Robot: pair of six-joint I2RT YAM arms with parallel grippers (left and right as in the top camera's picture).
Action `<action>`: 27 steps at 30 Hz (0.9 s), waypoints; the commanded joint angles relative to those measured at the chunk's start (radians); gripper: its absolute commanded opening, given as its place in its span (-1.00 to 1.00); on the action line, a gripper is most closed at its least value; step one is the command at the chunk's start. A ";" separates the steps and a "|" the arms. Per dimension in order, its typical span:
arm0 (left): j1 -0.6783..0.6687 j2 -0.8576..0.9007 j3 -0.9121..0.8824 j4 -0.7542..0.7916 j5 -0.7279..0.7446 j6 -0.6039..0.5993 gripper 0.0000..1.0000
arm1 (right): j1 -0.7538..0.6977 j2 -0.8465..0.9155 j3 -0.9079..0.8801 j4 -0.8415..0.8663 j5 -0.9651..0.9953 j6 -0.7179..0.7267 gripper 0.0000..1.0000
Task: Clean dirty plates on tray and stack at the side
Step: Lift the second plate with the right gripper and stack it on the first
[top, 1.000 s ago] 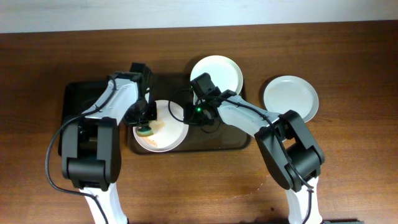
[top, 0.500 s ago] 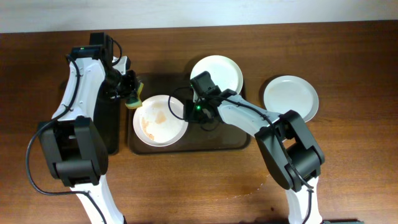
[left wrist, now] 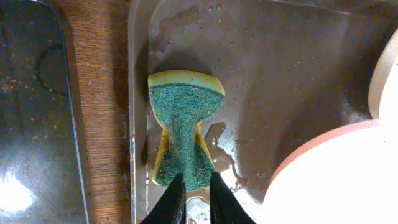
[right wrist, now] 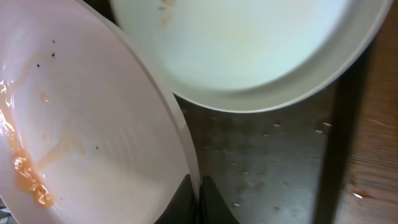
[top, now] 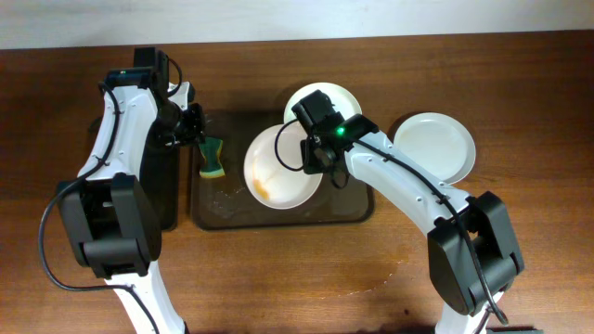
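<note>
Tabletop (top: 520, 74): brown wood, carries everything.

Tray (top: 232, 209): brownish, translucent, at centre. Its floor is wet, with droplets and crumbs showing in the left wrist view. A narrow black tray (left wrist: 31, 124) lies just beside its left edge.

Smeared plate (top: 278, 167): white, over the middle of the tray, with an orange-brown smear near its lower-left inner rim. It looks tilted in the wrist views. Cannot tell whether any edge rests on the tray floor.

Second plate (top: 336, 98): white, at the far rim of the tray, with faint marks only. The smeared plate and the right arm cover its near edge.

Third plate (top: 434, 147): white and clean-looking, flat on the tabletop to the right of the tray, near it but apart.

Sponge (left wrist: 183, 134): yellow with a green scouring face towards the wrist camera, on the left end of the tray just inside its rim.

Left claw (left wrist: 190, 198): empty, above the sponge, fingers close together.

Right claw (right wrist: 199, 200): pinched on the right-hand rim of the smeared plate, one finger on each face.
</note>
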 commanded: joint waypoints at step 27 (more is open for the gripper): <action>-0.093 0.002 -0.223 0.246 -0.131 -0.131 -0.44 | 0.068 -0.303 0.029 -0.082 0.339 -0.007 -0.92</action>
